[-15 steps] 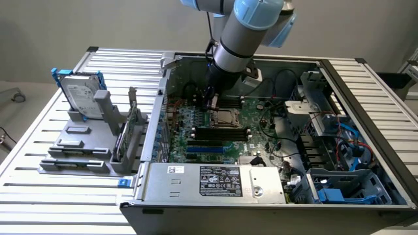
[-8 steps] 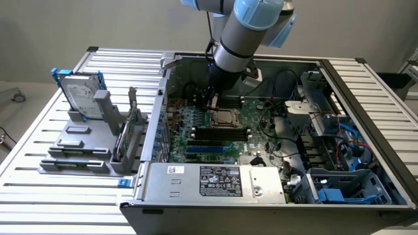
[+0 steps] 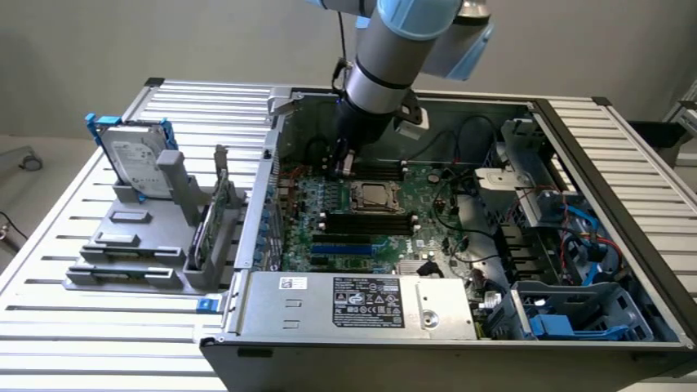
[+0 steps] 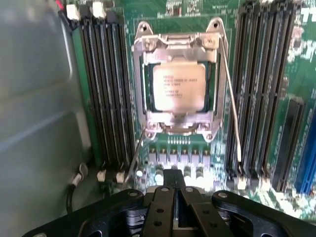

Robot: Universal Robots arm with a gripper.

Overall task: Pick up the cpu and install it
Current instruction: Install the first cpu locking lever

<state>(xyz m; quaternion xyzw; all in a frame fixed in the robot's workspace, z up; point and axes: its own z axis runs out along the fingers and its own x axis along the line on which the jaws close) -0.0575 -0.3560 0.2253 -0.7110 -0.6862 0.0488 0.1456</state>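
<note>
The cpu (image 4: 177, 88), a small silvery square chip with printed text, lies inside the metal-framed socket (image 4: 139, 89) on the green motherboard. In the exterior view the cpu (image 3: 378, 194) sits mid-board inside the open computer case. My gripper (image 4: 174, 190) hangs above the board beside the socket, its dark fingers (image 4: 163, 207) pressed together with nothing between them. In the exterior view the gripper (image 3: 346, 166) is just behind the socket, towards the case's back wall. Thin wire levers (image 4: 231, 108) run along the socket's sides.
Black memory slots (image 4: 106, 89) flank the socket on both sides. A power supply (image 3: 348, 302) fills the case's near edge, and cables and blue drive bays (image 3: 566, 245) crowd the exterior view's right. A hard drive (image 3: 136, 155) stands in a grey fixture (image 3: 130, 245) outside the case.
</note>
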